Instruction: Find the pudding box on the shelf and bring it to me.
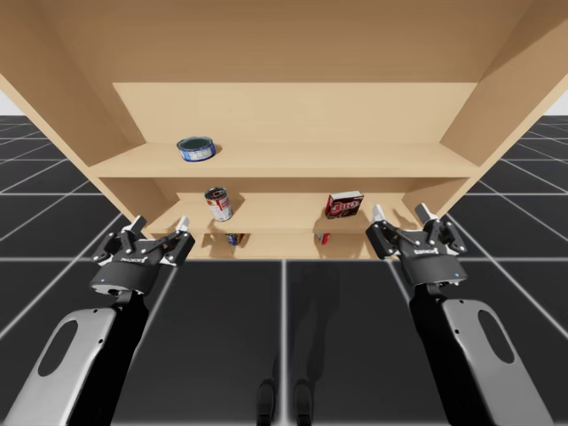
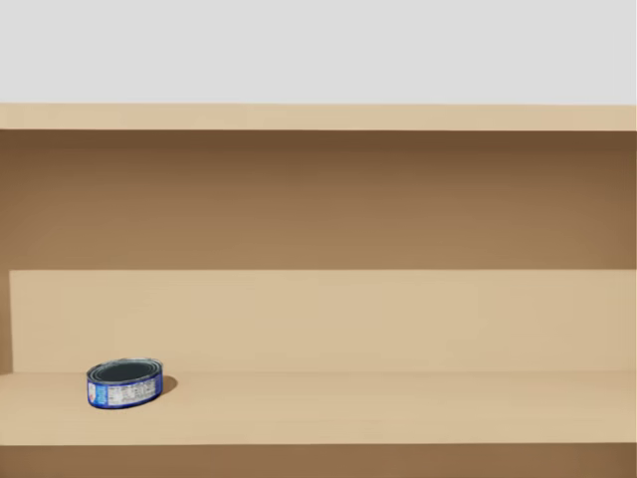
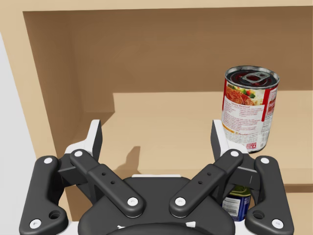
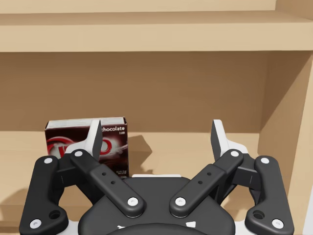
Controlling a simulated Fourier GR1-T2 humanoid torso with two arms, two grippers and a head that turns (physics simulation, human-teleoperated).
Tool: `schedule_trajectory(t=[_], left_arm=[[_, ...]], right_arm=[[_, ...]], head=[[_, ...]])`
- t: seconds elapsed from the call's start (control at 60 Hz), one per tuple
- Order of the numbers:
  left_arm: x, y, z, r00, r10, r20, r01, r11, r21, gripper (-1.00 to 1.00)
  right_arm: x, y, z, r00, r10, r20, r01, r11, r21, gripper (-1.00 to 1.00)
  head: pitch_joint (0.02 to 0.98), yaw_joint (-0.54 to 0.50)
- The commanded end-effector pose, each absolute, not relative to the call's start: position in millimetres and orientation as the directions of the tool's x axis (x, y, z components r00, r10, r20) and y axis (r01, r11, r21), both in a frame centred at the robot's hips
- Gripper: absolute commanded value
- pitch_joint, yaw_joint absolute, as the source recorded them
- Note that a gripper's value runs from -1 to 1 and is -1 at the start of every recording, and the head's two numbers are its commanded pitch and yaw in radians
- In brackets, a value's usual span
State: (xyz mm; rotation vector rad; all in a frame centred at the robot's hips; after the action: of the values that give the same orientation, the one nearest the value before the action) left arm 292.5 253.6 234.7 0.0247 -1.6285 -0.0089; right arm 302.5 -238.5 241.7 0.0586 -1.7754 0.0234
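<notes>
My right claw [image 4: 156,131] hangs released, fingers spread with nothing between them, and my left claw [image 3: 156,131] is just as slack and empty. Both hover just in front of the shelf [image 1: 284,161]. The pudding box [image 4: 113,147], dark red and upright, stands on the middle board ahead of my right claw, off toward its inner finger rather than between the two, and apart from them. I judge this to be the locating step, with the reach not yet begun. The next move calls for sliding the right claw sideways until the box lines up between the fingers, then pushing in and closing on its two sides. By my count there are two claws, one pudding box, one red-labelled tin can [image 3: 249,107] on the same board ahead of my left claw, and one flat blue can [image 2: 124,382] on the board above. The lowest board holds one small item [image 1: 233,238] and a second small item [image 1: 322,237], both too hidden to name.
</notes>
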Motion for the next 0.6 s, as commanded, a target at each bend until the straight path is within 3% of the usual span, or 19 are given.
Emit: schedule_trajectory(t=[0.017,0.217,0.4,0.6], left_arm=[[293,254,235,-0.057,-0.02,0.998,-0.01,1.0,0.02,-1.0],[293,254,234,-0.056,-0.021,0.998,-0.01,1.0,0.021,-1.0],[293,253,234,-0.053,-0.025,0.998,-0.008,1.0,0.025,-1.0],[293,252,233,-0.049,-0.032,0.998,0.005,0.999,0.032,-1.0]], right_arm=[[301,-238,241,-0.204,-0.014,0.9788,-0.023,1.0,0.01,-1.0],[305,-239,238,-0.175,-0.018,0.9844,-0.044,0.999,0.01,-1.0],[307,-239,237,-0.174,-0.014,0.9847,-0.04,0.999,0.007,-1.0],[311,-238,234,-0.164,-0.004,0.9865,-0.035,0.999,-0.001,-1.0]], head=[[0.062,-0.01],[0.108,-0.01],[0.244,-0.03],[0.404,-0.13]])
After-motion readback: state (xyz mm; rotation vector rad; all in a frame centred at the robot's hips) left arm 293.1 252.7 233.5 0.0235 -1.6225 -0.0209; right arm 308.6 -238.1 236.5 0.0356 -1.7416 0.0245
